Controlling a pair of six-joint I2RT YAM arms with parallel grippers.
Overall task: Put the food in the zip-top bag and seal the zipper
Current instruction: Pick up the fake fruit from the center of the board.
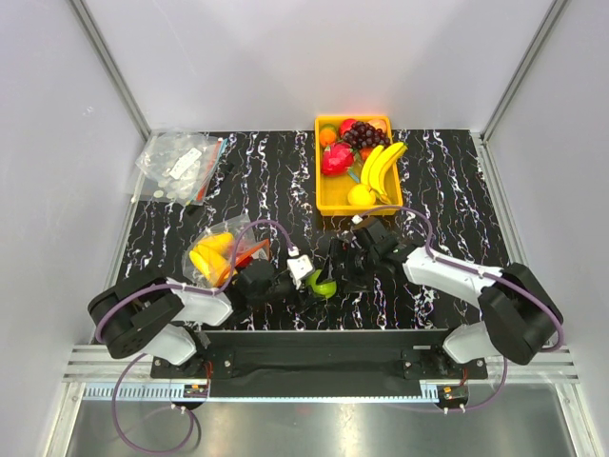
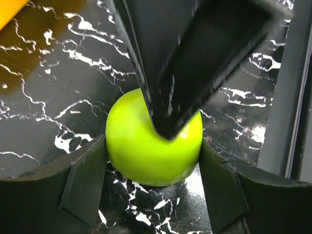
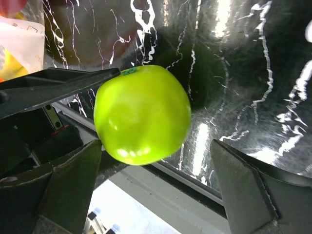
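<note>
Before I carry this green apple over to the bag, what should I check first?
1. Left gripper holding the green apple: ok, its fingers press both sides.
2. Right gripper open: ok, jaws wide apart.
3. Right gripper clear of the apple: not ok, the apple sits between its fingers.
4. Zip-top bag nearby: ok, it lies beside the left arm, with yellow food showing through.
5. Zipper unsealed, mouth open: cannot tell.

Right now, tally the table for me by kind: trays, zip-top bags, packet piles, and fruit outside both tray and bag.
Yellow tray: 1
Zip-top bag: 1
Pile of packets: 1
Green apple: 1
Total: 4
</note>
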